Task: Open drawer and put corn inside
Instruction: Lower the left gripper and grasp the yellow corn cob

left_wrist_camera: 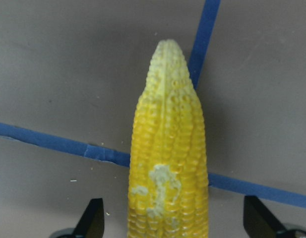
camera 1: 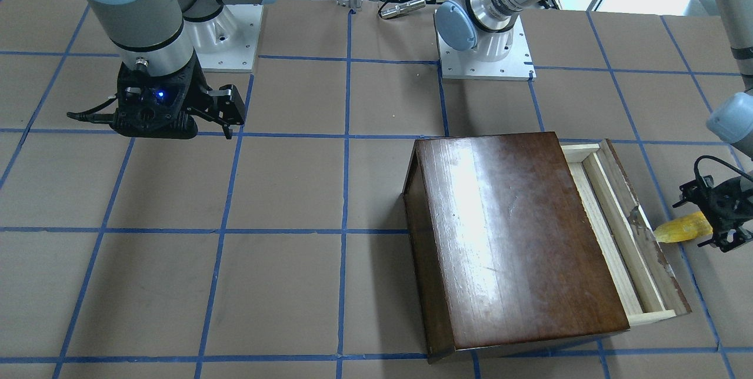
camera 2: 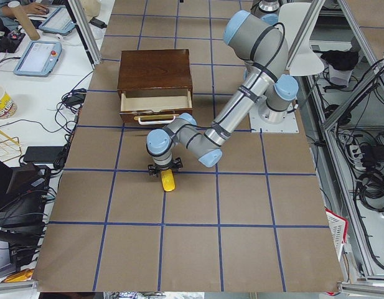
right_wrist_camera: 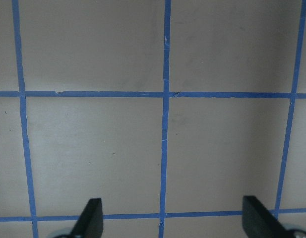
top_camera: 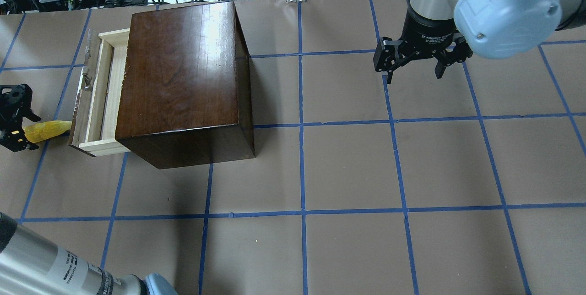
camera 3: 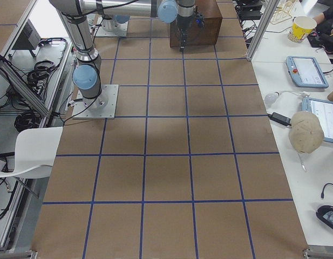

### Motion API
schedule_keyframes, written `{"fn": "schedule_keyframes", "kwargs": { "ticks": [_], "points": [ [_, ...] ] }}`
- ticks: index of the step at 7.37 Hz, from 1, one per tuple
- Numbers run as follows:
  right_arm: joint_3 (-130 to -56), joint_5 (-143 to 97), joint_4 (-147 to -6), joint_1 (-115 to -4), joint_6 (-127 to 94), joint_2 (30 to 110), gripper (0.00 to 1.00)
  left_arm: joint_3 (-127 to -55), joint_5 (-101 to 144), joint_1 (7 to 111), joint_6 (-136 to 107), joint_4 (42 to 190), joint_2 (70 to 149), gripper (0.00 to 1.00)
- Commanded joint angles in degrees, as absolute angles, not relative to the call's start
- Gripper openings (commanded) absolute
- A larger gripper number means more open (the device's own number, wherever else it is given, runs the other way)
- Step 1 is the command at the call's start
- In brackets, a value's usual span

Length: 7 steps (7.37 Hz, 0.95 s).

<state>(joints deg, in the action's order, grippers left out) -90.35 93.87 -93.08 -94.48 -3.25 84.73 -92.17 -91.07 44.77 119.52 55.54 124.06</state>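
The dark-brown box (top_camera: 183,70) stands on the table with its drawer (top_camera: 98,98) pulled partly out, so the pale wood tray (camera 1: 617,232) shows empty. The yellow corn (top_camera: 48,129) lies on the table just outside the drawer's dark front panel, its tip pointing at it. My left gripper (top_camera: 26,130) is open and straddles the corn's thick end. In the left wrist view both fingers stand well clear of the corn (left_wrist_camera: 167,163). My right gripper (top_camera: 412,68) is open and empty, hovering far from the box.
Brown paper with a blue tape grid (right_wrist_camera: 165,94) covers the table. A metal handle (top_camera: 86,79) sits on the drawer front. The arm bases (camera 1: 485,55) stand at the robot's edge. Operator desks with tablets (camera 2: 36,56) lie beyond the table.
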Motion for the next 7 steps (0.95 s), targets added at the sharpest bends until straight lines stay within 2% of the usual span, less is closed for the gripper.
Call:
{"fn": "schedule_keyframes", "kwargs": {
  "ticks": [1, 2, 3, 4, 5, 7],
  "points": [
    [-90.35, 93.87, -93.08, -94.48, -3.25, 84.73, 1.00, -92.11, -90.97, 43.86, 120.14, 54.49, 124.80, 1.00],
    [-90.35, 93.87, -93.08, -94.48, -3.25, 84.73, 1.00, -91.85, -90.97, 43.94, 120.67, 54.32, 124.98, 0.78],
    [-90.35, 93.87, -93.08, -94.48, -3.25, 84.73, 1.00, -91.76, -90.97, 43.95, 120.93, 53.79, 125.07, 0.30],
    [-90.35, 93.87, -93.08, -94.48, -3.25, 84.73, 1.00, -91.84, -90.71, 43.95, 120.94, 53.35, 125.16, 0.06],
    [-90.35, 93.87, -93.08, -94.48, -3.25, 84.73, 1.00, -91.85, -88.27, 43.95, 120.76, 53.35, 125.16, 0.00],
    [-90.35, 93.87, -93.16, -94.48, -3.25, 84.73, 1.00, -91.76, -87.63, 43.95, 120.59, 53.26, 125.16, 0.00]
  ]
}}
